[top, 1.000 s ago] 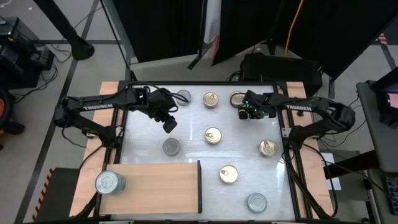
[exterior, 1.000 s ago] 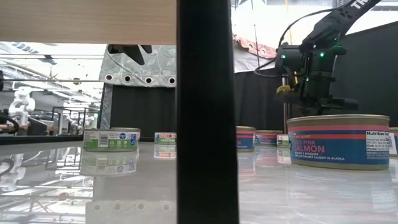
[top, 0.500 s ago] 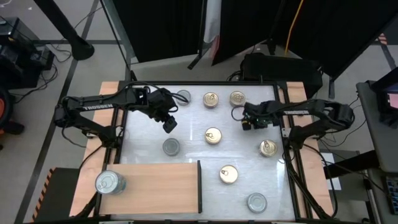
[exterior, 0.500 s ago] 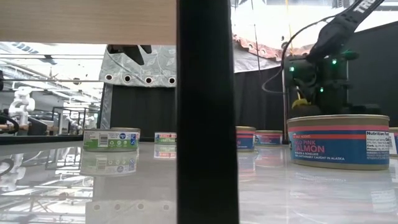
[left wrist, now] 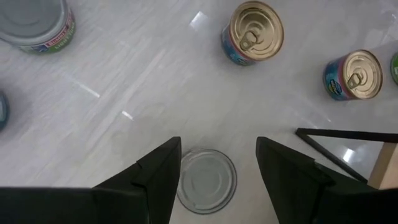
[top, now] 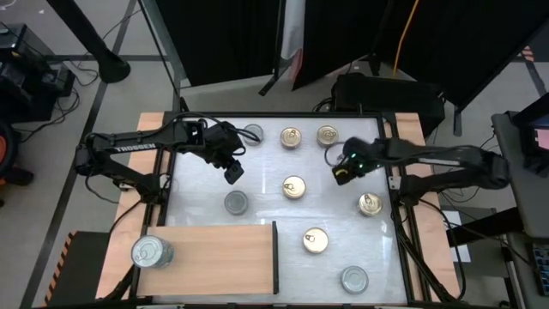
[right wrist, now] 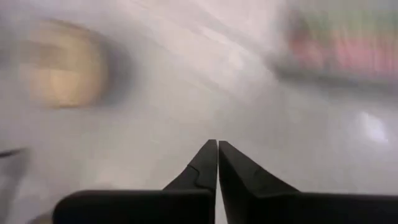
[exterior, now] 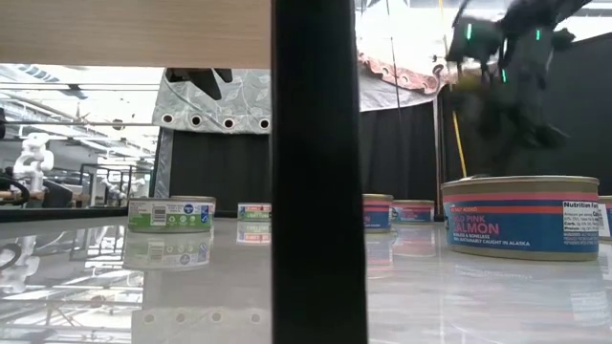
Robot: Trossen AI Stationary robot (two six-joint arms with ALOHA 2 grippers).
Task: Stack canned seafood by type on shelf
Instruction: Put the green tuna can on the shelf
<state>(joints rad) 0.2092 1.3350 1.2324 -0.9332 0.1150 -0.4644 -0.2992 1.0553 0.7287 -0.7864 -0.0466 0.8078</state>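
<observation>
Left end effector (top: 233, 172): hanging with fingers wide apart above a silver-lidded tin (left wrist: 206, 180) on the table (top: 266, 184), holding nothing.
Right end effector (top: 340, 174): fingers pressed together, empty, hovering between gold-lidded tins (top: 293, 186).
Shelf (top: 214, 257): lying at the table's front-left, carrying one silver-lidded tin (top: 151, 251).
Other tins: sitting scattered across the table.

Beyond my white surface (top: 266, 184) I see black curtains (top: 232, 39) at the back, an orange cable (top: 405, 34) hanging in front of them (top: 51, 184), and a black box (top: 377, 90)
</observation>
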